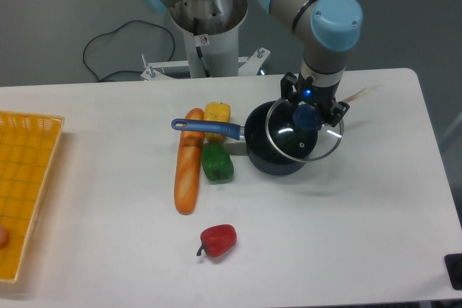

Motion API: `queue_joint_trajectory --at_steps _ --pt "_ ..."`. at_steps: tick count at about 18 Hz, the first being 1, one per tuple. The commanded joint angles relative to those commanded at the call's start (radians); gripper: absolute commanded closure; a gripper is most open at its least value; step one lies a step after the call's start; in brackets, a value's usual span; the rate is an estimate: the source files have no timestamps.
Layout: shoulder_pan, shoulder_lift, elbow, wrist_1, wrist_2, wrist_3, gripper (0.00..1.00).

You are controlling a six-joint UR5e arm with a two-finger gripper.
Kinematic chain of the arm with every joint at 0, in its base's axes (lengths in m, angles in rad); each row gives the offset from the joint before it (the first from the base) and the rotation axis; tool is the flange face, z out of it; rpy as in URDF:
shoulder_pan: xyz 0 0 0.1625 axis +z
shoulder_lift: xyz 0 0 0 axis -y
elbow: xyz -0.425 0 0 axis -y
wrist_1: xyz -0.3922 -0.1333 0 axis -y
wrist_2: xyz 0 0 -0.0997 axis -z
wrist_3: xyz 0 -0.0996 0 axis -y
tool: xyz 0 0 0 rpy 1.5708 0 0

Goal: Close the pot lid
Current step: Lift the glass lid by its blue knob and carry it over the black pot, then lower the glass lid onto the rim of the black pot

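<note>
Gripper (306, 111) clamped on lid (304, 132) knob, lid held above pot (274, 149), offset to its right. Step: positioning. Next: shift left to centre, then lower onto rim.

Robotics lab, arm pedestal (206, 16), toy vegetables

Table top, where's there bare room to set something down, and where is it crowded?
Bare patches: the table's right side, beyond the pot and the pot lid held in the gripper; the front strip right of the red pepper; and the stretch between the yellow basket and the baguette. Crowded: the centre, where baguette, yellow pepper, green pepper and pot cluster.
</note>
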Motion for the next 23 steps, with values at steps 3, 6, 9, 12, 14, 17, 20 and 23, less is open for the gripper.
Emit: queue_joint_trajectory --at_steps 3,6,9,12,14,17,20,23 --pt "-0.002 0.026 -0.02 0.0 0.002 -0.003 0.5" --pt "-0.011 0.028 -0.041 0.021 0.018 -0.003 0.5" --pt "-0.032 0.022 -0.06 0.061 0.034 -0.009 0.5" --pt "-0.035 0.017 -0.069 0.078 0.043 -0.017 0.5" --pt "-0.05 0.012 -0.075 0.092 0.064 -0.018 0.5" --pt "-0.063 0.003 -0.088 0.118 0.069 -0.037 0.5" --pt "-0.063 0.003 -0.089 0.12 0.071 -0.037 0.5" --pt "-0.064 0.003 -0.092 0.12 0.071 -0.037 0.5"
